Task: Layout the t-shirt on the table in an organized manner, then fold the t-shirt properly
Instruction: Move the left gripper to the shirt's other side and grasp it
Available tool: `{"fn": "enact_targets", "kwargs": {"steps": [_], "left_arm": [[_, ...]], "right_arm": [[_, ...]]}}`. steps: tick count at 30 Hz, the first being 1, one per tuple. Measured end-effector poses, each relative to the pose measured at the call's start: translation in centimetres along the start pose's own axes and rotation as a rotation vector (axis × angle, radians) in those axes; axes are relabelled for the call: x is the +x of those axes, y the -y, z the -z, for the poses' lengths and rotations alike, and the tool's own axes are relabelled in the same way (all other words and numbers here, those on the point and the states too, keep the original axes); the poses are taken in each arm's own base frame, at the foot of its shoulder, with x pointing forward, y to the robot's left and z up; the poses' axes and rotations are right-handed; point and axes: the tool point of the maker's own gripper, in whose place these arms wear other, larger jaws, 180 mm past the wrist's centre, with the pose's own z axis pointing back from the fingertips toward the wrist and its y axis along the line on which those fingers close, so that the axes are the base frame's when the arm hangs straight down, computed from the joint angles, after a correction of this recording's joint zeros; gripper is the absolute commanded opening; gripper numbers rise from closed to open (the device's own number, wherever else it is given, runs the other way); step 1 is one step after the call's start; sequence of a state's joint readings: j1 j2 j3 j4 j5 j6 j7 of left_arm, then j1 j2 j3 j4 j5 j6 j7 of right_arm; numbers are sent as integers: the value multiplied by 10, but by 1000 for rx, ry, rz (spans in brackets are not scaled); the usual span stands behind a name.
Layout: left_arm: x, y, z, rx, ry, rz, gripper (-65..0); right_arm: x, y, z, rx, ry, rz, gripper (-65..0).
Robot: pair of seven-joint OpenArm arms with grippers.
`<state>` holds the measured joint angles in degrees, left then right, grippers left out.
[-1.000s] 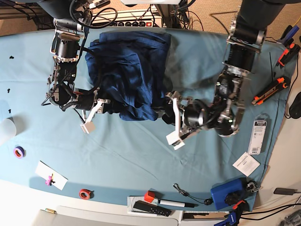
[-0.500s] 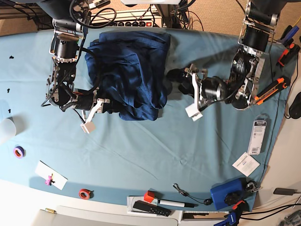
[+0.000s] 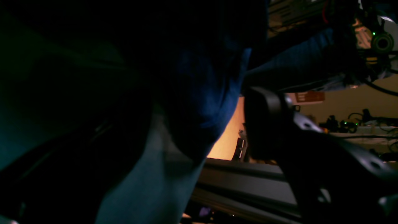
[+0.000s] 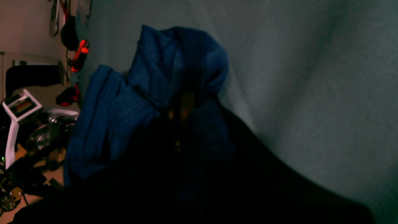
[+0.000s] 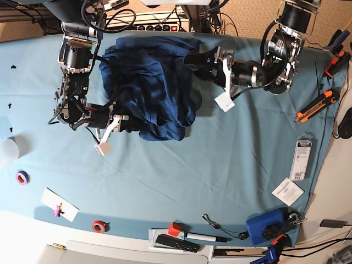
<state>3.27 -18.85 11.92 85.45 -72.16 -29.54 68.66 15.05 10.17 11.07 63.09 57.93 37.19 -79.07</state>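
Observation:
The dark navy t-shirt (image 5: 151, 82) lies bunched in folds at the far middle of the teal-covered table (image 5: 165, 176). My right gripper (image 5: 131, 124) sits at the shirt's near-left edge with its fingers buried in the fabric. In the right wrist view the shirt (image 4: 161, 81) is heaped in front of the camera and the fingers are hidden in the dark. My left gripper (image 5: 192, 59) is at the shirt's far-right edge. In the left wrist view two black fingers stand apart with a hanging fold of shirt (image 3: 205, 102) between them.
An orange and black utility knife (image 5: 315, 105) and a white package (image 5: 301, 151) lie at the right. A blue tool (image 5: 267, 224), a marker (image 5: 206, 237) and a red tape roll (image 5: 99, 225) lie along the near edge. A purple tape roll (image 5: 22, 177) is at the left.
My left arm has swung from the shirt's near-right corner up to its far-right edge. The right arm and the shirt have stayed put.

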Motion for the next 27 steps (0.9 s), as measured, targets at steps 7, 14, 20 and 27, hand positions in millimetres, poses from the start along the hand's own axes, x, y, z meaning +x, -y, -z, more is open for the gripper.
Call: {"fn": "enact_targets", "kwargs": {"steps": [7, 14, 20, 27], "left_arm": [[9, 11, 26, 113, -9, 75, -184], [18, 10, 29, 187, 5, 110, -184], [17, 21, 46, 172, 54, 68, -184], [18, 30, 59, 151, 62, 53, -205]], "right_arm": [[0, 0, 0, 1, 0, 0, -633], [0, 0, 0, 0, 0, 0, -633], [0, 0, 0, 0, 0, 0, -632], [0, 0, 0, 0, 0, 0, -633]]}}
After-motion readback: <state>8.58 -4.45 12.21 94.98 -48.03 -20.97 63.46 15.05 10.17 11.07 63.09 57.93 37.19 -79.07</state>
